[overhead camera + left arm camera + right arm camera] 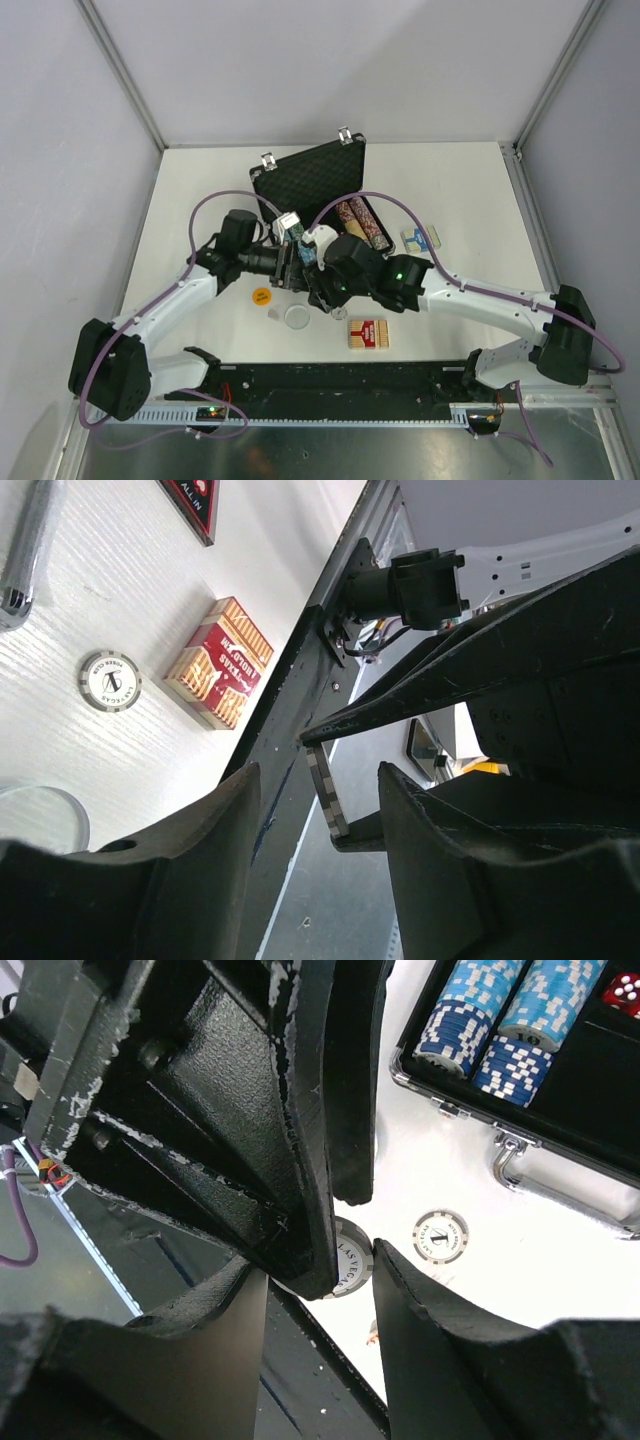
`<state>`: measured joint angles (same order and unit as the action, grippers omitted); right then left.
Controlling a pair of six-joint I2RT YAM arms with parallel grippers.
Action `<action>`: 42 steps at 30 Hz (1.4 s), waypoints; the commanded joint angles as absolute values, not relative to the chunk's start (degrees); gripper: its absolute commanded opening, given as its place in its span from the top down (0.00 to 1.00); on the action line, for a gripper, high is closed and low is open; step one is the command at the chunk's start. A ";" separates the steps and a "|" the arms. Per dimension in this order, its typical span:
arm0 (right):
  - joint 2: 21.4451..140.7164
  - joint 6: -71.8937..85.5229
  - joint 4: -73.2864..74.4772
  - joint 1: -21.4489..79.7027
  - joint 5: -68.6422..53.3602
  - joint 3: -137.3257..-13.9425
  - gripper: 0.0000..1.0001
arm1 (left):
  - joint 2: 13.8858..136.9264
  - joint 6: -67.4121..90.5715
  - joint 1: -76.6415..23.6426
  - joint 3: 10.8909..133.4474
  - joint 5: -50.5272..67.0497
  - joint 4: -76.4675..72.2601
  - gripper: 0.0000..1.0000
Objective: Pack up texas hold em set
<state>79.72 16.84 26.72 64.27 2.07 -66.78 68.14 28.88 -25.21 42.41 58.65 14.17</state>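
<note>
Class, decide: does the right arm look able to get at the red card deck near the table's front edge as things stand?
Probably not yet: the red card deck lies uncovered close by, but the right gripper seems to hold a grey-and-white round poker chip.

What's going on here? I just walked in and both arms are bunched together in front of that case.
The two arms are packing a poker set into the open black case, meeting just in front of it. The right gripper appears to pinch one poker chip by its rim, while the left gripper has its fingers open either side of it, as if for a handover. The case holds chip rows; a card deck, an orange button and another loose chip lie on the table.
</note>
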 commanded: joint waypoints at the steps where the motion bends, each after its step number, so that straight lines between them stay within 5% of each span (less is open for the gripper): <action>1: 81.63 16.25 25.47 62.54 5.81 -68.99 0.70 | 64.63 28.42 -26.67 42.16 66.58 14.74 0.42; 5: 81.96 16.34 25.32 62.29 5.50 -68.99 0.71 | 64.59 27.95 -26.66 41.49 66.50 14.88 0.43; 18: 82.70 16.63 24.75 61.40 4.81 -68.99 0.70 | 65.64 27.64 -28.44 40.43 65.29 15.26 0.70; 28: 83.46 16.72 24.34 61.17 6.11 -68.99 0.71 | 65.87 27.64 -28.65 41.69 63.80 15.60 0.98; 42: 85.42 17.68 25.61 60.56 5.89 -69.30 0.64 | 67.20 26.74 -28.65 43.54 59.03 16.52 1.00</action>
